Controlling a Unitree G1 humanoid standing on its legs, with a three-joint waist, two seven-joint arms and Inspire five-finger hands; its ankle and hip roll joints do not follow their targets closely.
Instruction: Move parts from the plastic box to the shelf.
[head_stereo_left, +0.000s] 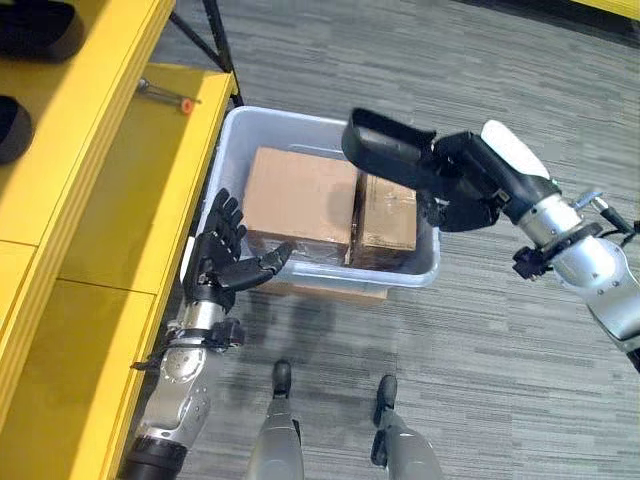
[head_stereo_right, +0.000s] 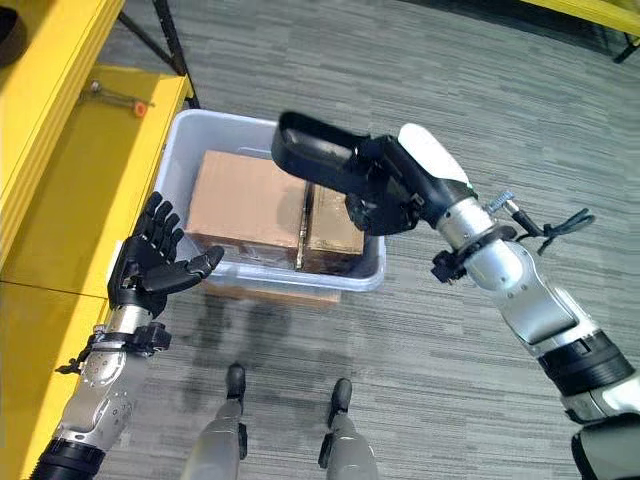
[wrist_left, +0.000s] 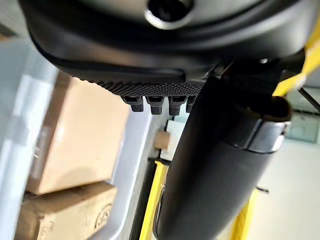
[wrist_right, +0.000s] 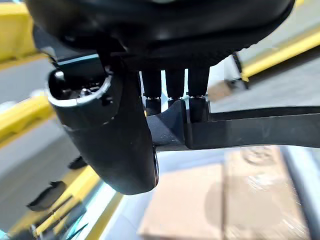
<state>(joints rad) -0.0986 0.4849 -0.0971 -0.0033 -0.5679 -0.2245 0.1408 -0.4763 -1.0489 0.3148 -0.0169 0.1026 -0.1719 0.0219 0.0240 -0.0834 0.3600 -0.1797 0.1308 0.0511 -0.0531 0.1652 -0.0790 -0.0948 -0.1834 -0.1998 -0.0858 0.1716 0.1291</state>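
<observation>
While the right hand (head_stereo_right: 385, 190) is hanging over the plastic box (head_stereo_left: 228, 150), its fingers are curling round a black part (head_stereo_left: 385, 148) and pinching it. The part is long and hollow, and it is up in the air above the box. Where the fingers are covering the part, its end is hidden.

In the box, two brown cardboard boxes are lying side by side, a big one (head_stereo_left: 298, 200) and a smaller one (head_stereo_left: 388, 218). The black part and the hand are covering some of the smaller one. There is a round mark on it in the wrist views, but it is too blurry to read.

The left hand (head_stereo_left: 220, 255) is holding nothing, with its fingers spread, just beside the box's near left corner.

The yellow shelf (head_stereo_left: 100, 200) is standing on the left, touching the box. A small tool with an orange tip (head_stereo_left: 165, 96) is lying on it. Two dark things (head_stereo_left: 12, 130) on the higher board are cut off at the edge.
</observation>
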